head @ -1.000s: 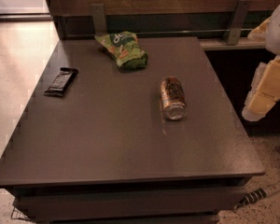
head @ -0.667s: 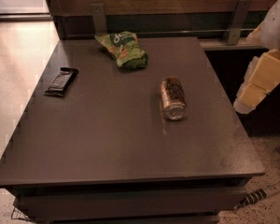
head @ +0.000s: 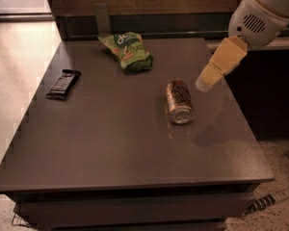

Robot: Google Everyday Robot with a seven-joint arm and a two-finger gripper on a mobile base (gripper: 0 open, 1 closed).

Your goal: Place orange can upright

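Observation:
The orange can point(head: 178, 101) lies on its side on the dark grey table point(head: 111, 143), right of centre, with a silver end facing the front edge. My gripper point(head: 205, 83) reaches in from the upper right on a white arm. Its pale yellow fingers hang well above the table, a short way to the right of the can's far end, and do not touch it. The gripper holds nothing.
A green snack bag point(head: 127, 50) lies near the table's back edge. A flat black wrapped bar point(head: 63, 83) lies at the left. A dark wall panel with a metal bracket point(head: 102, 17) runs behind the table. A cable point(head: 265, 202) lies on the floor at lower right.
My arm has swung in from the right edge of the view, up and left over the table, bringing the gripper close beside the can. The can has not moved.

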